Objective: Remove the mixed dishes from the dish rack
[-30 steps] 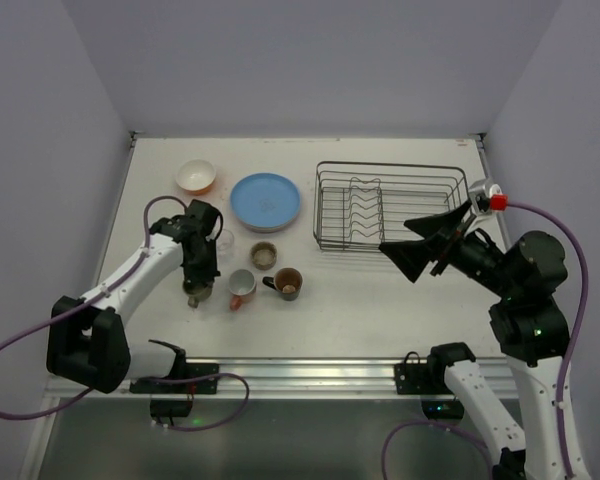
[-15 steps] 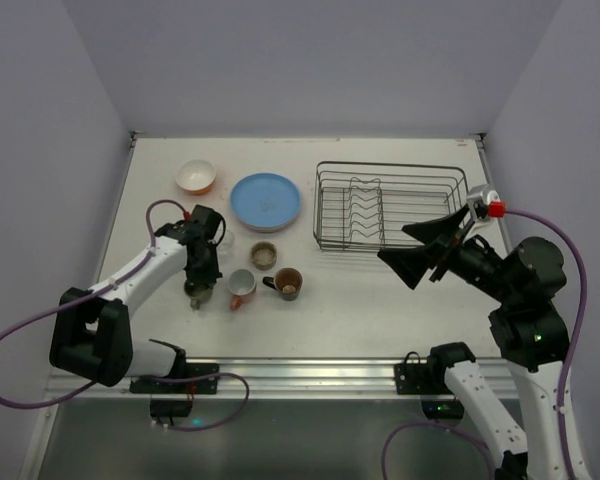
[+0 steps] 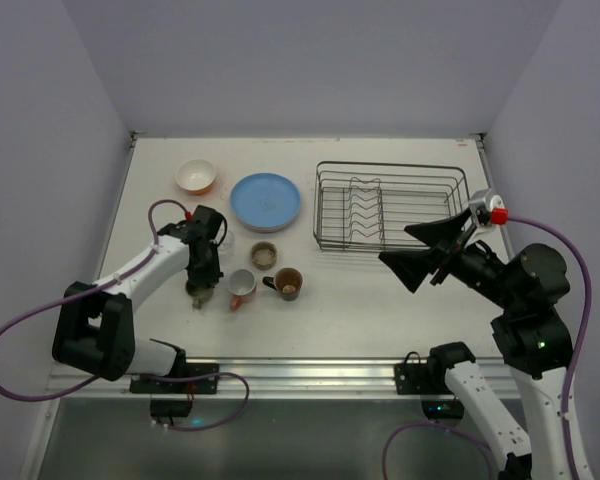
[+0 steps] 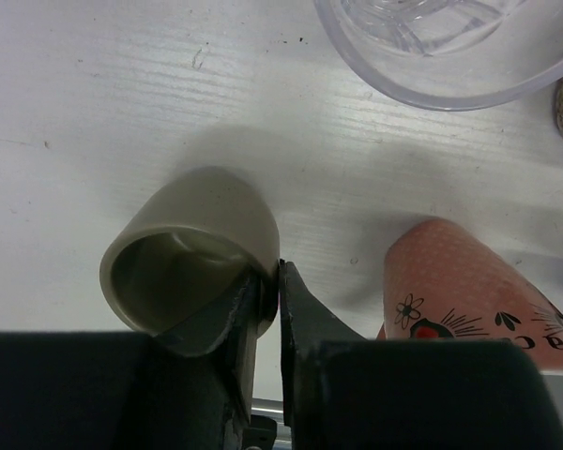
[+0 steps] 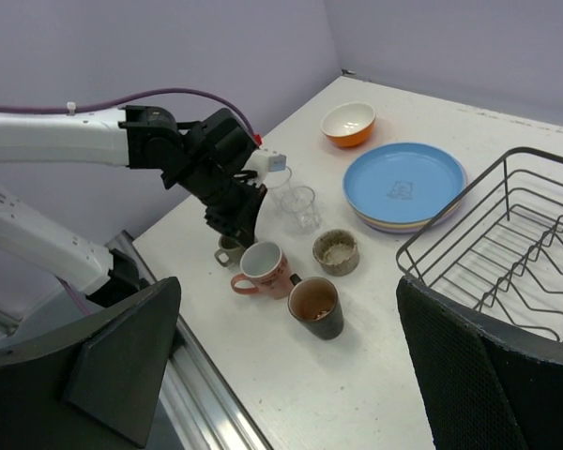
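Barely moved, the left hand (image 4: 274, 286) is letting go of the olive mug's (image 4: 183, 239) wall, lower left on the worktop (image 3: 360, 300) beside the pink mug (image 3: 242, 287). Right of centre, the right hand (image 3: 396, 243) gapes wide, empty, near the rack (image 3: 392, 165).

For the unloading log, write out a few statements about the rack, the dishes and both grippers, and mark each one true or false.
1. The dish rack holds no dishes. True.
2. The right gripper grips a plate. False: it is open and empty, in the air near the rack.
3. The left gripper is letting go of the wall of the olive mug. True.
4. The orange bowl sits on the blue plate. False: it stands apart from the plate, on the table.
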